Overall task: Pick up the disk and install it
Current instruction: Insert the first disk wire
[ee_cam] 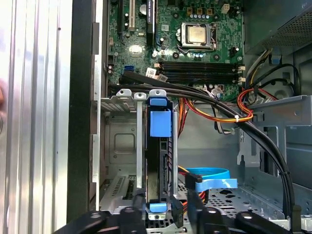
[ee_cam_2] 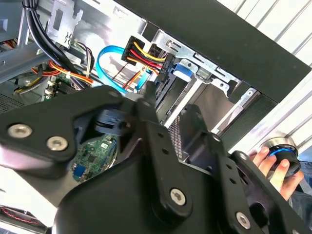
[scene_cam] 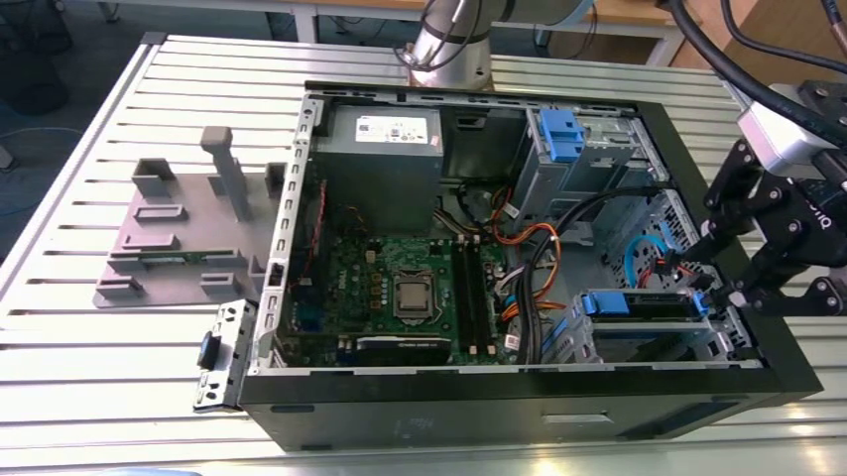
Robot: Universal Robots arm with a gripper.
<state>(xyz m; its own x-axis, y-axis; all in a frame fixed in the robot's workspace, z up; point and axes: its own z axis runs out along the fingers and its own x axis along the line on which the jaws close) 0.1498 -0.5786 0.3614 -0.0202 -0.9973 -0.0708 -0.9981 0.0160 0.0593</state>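
The disk stands on edge in the drive bay at the near corner of the open computer case, on the exterior view's right. In the first wrist view the disk is a dark slab between two metal rails, its blue bracket showing at both ends. My gripper reaches in over the case's wall to the disk's outer end. In the first wrist view my gripper has its black fingers on either side of the blue bracket end, opening around it.
Black, orange and blue cables run beside the bay. The motherboard fills the case floor, with the grey power supply box behind it and another blue bracket in the far bay. A grey fixture sits beside the case. A hand holds a blue-ringed knob.
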